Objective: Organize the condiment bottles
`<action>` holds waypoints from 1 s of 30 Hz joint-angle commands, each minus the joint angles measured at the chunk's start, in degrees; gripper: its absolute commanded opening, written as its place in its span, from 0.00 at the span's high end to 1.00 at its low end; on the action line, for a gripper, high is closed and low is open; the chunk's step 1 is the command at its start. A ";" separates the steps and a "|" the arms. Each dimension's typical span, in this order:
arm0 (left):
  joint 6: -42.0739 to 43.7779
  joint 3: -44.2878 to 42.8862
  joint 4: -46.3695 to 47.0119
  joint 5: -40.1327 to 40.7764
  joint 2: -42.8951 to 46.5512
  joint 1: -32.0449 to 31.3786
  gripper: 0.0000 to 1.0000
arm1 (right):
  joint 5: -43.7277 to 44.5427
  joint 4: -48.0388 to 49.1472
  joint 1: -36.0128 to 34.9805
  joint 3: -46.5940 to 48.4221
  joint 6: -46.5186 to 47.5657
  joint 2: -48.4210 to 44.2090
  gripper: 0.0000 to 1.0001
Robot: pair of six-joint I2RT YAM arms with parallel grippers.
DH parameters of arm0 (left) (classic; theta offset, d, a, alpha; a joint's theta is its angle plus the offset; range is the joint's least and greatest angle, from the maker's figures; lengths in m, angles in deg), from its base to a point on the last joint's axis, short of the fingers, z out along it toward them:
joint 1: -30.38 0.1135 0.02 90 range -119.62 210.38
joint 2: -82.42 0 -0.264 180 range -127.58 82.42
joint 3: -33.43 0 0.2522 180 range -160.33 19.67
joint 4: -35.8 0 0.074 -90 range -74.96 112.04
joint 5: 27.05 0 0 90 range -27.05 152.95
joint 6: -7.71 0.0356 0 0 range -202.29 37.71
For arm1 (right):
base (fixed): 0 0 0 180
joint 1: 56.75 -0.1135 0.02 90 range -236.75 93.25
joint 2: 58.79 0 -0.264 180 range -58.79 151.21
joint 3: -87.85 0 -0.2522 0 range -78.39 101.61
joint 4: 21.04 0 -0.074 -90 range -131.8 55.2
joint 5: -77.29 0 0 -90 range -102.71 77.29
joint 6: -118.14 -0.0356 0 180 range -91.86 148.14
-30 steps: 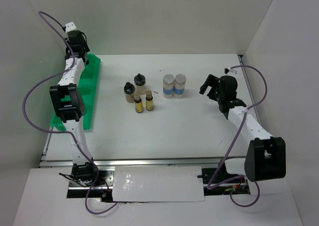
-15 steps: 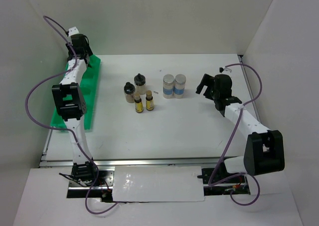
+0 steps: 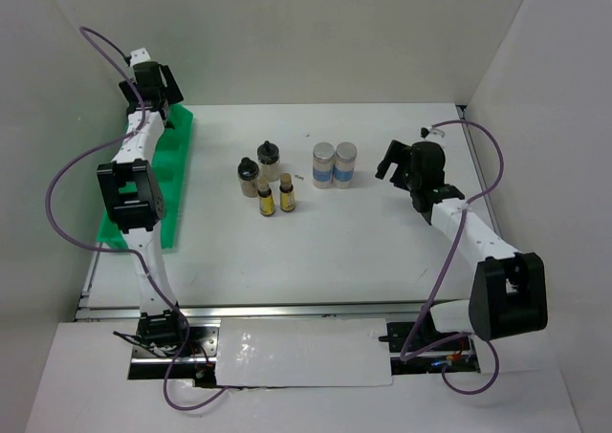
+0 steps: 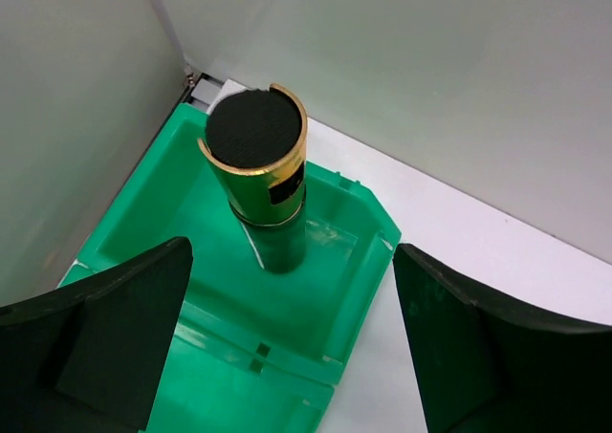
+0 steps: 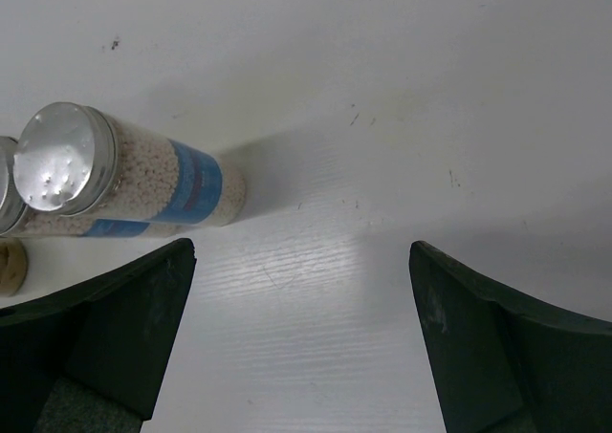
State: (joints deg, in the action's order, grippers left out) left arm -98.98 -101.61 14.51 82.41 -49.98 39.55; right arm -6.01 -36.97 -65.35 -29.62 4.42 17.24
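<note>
A dark condiment bottle with a black cap and gold collar stands upright in the far compartment of the green tray. My left gripper hangs open above and behind it, both fingers clear of it. On the table stand two black-capped bottles, two small amber yellow-labelled bottles and two silver-lidded blue-labelled jars. My right gripper is open, well above bare table just right of the nearer jar. From above, the left gripper is over the tray's far end and the right gripper faces the jars.
The green tray runs along the table's left edge, next to the left wall. White walls close the back and right sides. A small speck lies by the bottles.
My left gripper has opened and let go of the dark bottle, which now stands in the tray, and has drawn back slightly. My right gripper shifted a little left toward the jars.
</note>
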 commanded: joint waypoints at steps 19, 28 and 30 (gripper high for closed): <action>9.12 27.46 -8.99 -22.41 39.22 -12.41 0.03 | -0.19 -2.31 -0.54 -1.49 2.37 -20.83 0.00; 8.51 45.50 -6.97 -25.00 46.71 -21.47 0.05 | -2.13 -4.50 -1.07 -1.49 2.37 -23.11 0.00; 8.51 46.21 -6.97 -24.13 46.01 -22.00 0.08 | -2.13 -5.12 -1.07 -1.49 2.37 -23.73 0.00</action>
State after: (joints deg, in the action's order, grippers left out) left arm -91.20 -56.01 5.25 58.58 -5.24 17.60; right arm -7.59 -40.56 -65.92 -30.97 6.08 -4.38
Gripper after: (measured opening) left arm 0.929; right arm 0.999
